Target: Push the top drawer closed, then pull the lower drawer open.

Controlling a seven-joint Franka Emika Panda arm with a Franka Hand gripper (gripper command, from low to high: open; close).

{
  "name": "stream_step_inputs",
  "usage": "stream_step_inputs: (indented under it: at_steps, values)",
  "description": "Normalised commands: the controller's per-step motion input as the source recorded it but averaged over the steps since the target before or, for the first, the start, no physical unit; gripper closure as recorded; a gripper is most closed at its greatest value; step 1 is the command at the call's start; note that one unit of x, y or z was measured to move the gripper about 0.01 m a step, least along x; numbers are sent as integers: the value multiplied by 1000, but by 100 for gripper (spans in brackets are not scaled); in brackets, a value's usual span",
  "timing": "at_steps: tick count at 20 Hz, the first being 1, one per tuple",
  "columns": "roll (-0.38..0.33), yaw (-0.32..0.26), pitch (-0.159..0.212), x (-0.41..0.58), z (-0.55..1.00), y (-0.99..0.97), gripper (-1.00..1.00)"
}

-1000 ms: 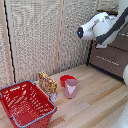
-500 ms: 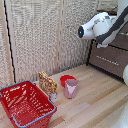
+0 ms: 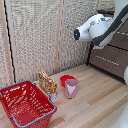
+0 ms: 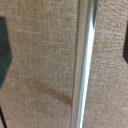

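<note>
Two stacked brown drawer fronts stand at the exterior view's right. The top drawer (image 3: 121, 41) is largely covered by my white arm (image 3: 97, 27), which reaches in at its height. Below it, the lower drawer (image 3: 106, 64) shows its slim silver bar handle (image 3: 107, 60). My gripper is hidden behind the arm in the exterior view. In the wrist view a silver bar handle (image 4: 84, 60) runs across a brown linen-textured front (image 4: 45, 65), very close. My gripper (image 4: 64, 50) is open, with one dark finger (image 4: 4, 50) on each side of the bar. I cannot tell if they touch it.
On the wooden table top sit a red plastic basket (image 3: 25, 102), a patterned package, a red bowl (image 3: 65, 78) and a pinkish cup (image 3: 71, 88). Tall woven screen panels (image 3: 40, 40) line the back.
</note>
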Motion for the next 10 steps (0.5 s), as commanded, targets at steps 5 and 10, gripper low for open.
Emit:
stream_step_inputs:
  at_steps: [5, 10]
  values:
    - [-18, 8, -46, -5, -415, 135, -100]
    - [-76, 2, -91, -19, -492, 150, -100]
